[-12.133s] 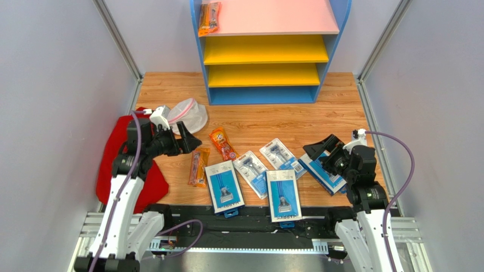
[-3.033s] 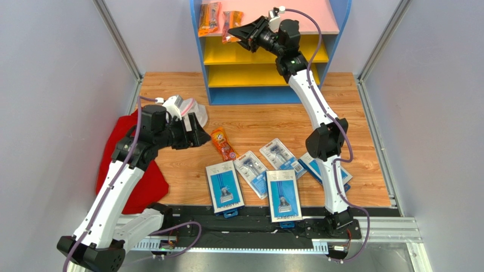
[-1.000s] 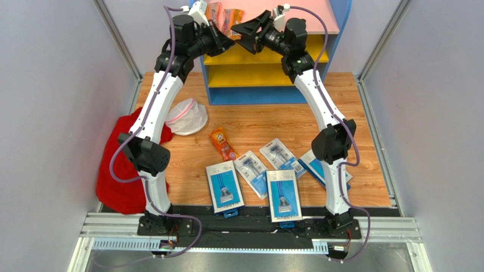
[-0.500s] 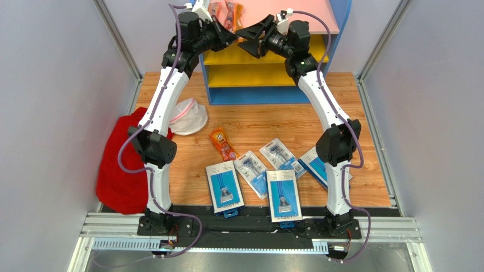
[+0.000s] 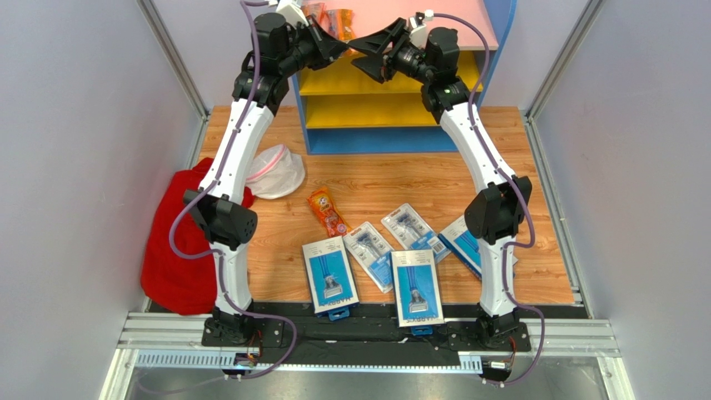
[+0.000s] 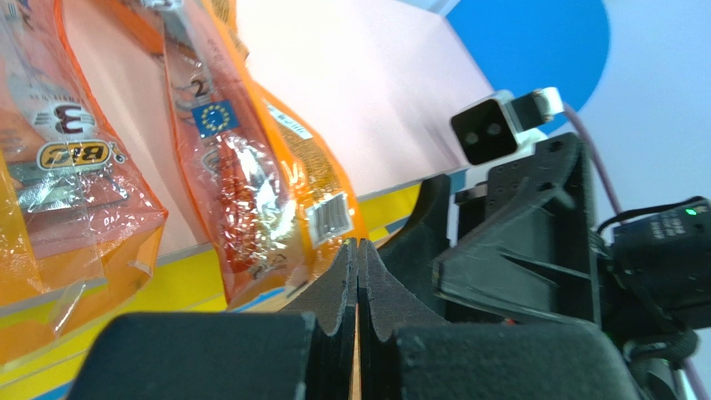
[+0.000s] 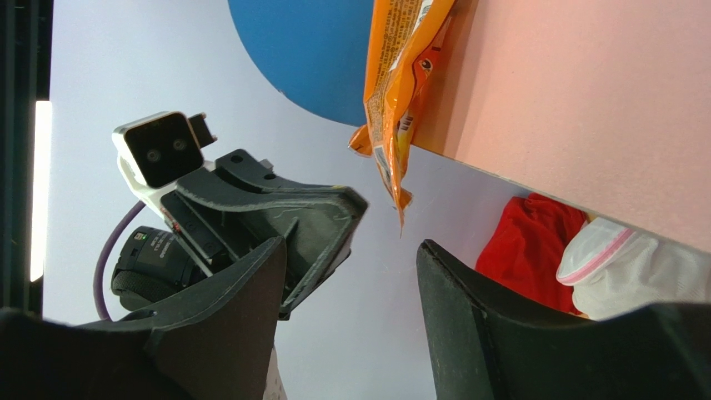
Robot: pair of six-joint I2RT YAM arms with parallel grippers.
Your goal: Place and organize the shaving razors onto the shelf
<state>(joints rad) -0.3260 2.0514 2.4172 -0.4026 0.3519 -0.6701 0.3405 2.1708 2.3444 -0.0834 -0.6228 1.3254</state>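
White arms (image 5: 236, 146) — blk joints (image 5: 222, 222), purple cables (image 5: 173, 236)

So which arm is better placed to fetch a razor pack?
Right: the right hand is open and empty, the left hand is shut, and the razor packs lie mostly nearer its base.

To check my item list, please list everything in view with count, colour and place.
flat razor blister packs: five, blue-and-white, on the table
narrow orange plastic packets: three; two on pink top board, one on table
open shelving unit: one, blue frame, pink top, two yellow shelves, far end
crumpled cloth: one, red, left table edge
soft pouch: one, white with pink rim, beside the cloth
wooden table: one, brown
left gripper: black, shut, at the top board's edge
right gripper: black, open, opposite it
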